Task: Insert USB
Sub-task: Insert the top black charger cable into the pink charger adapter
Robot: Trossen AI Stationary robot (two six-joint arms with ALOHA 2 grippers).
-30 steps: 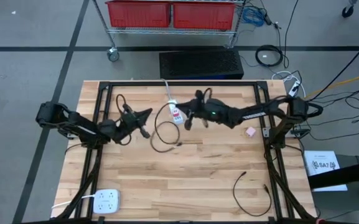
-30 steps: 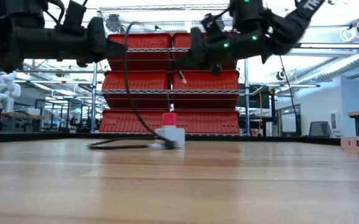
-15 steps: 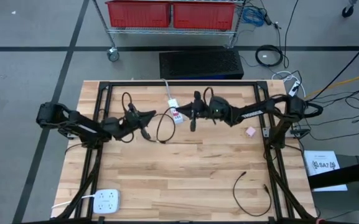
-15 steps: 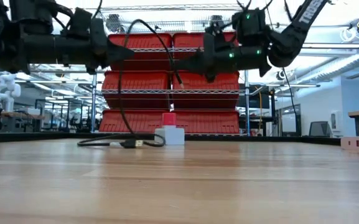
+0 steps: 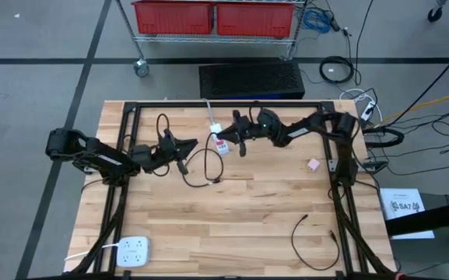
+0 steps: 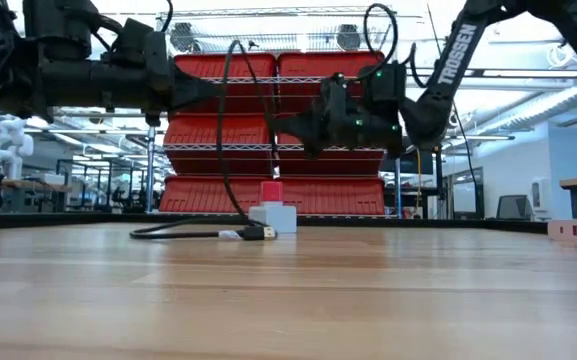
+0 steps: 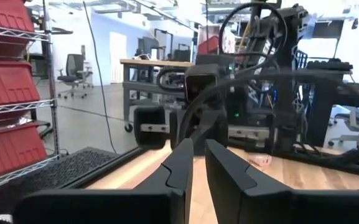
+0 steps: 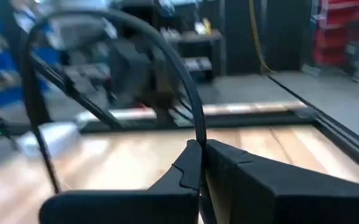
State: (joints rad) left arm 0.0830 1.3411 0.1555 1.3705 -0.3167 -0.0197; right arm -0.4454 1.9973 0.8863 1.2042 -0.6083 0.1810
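A black USB cable [image 5: 198,173] hangs from my right gripper. In the low view it arches high [image 6: 230,80], and its slack and plug end [image 6: 258,233] lie on the table. A small white socket block with a red top [image 5: 220,144] [image 6: 273,215] stands on the table toward the far edge. My left gripper [image 5: 183,152] [image 6: 208,90] hovers left of the block, slightly open. My right gripper [image 5: 238,144] [image 6: 303,130] hovers just right of the block, shut on the cable. My left gripper has nothing between its two fingers [image 7: 185,158], held level above the table and pointing toward the table's right. My right gripper pinches the cable [image 8: 198,140] between its fingertips, level and pointing toward the table's left. The cable lies across the fingers and rises in a slack arch [image 8: 135,31].
A white power strip [image 5: 134,250] lies at the near left corner. A second black cable [image 5: 314,241] lies near right. A small pink piece [image 5: 313,164] [image 6: 568,230] sits by the right frame. The middle of the wooden table [image 5: 232,225] is bare.
My right gripper has turned and come slightly lower. The cable's arch between the grippers has grown taller. The plug end stayed on the table, sliding left and then back right.
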